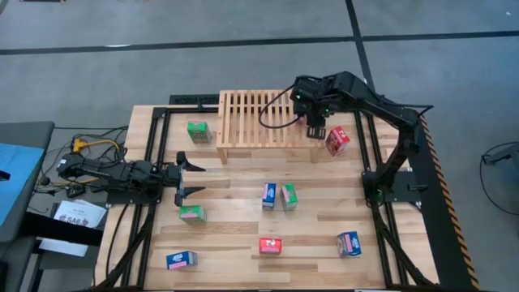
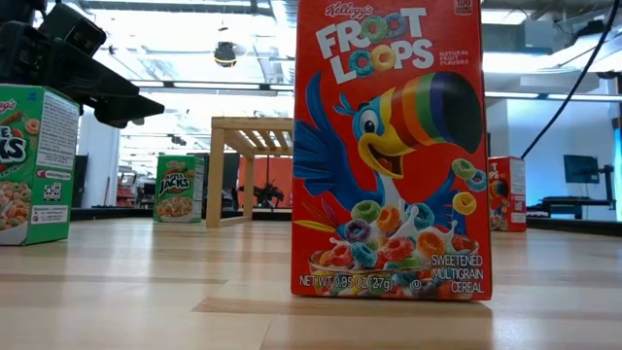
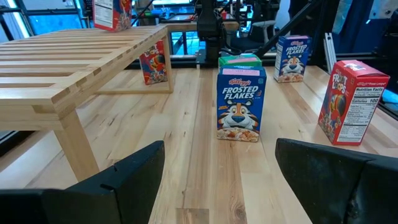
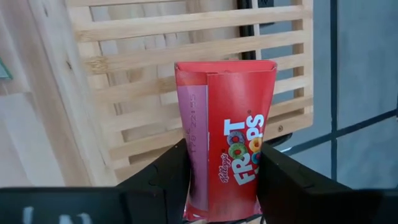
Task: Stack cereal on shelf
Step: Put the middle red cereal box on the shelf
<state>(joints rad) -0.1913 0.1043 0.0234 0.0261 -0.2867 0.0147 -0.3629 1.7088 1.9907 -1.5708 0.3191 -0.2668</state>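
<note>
Two tools are in sight: the right tool (image 1: 319, 132) is clenched on a red cereal box (image 1: 337, 140), holding it above the right end of the slatted wooden shelf (image 1: 263, 122), fingers (image 4: 163, 180) pressing its two sides. The left tool (image 1: 188, 180) waits at the left side of the counter (image 1: 235, 227) with its jaws spread and nothing between them. Other cereal boxes stand on the counter: a green one (image 1: 198, 131) just left of the shelf, a blue and green pair (image 1: 278, 196) mid-counter, another red one (image 1: 270, 245) nearer the front.
</note>
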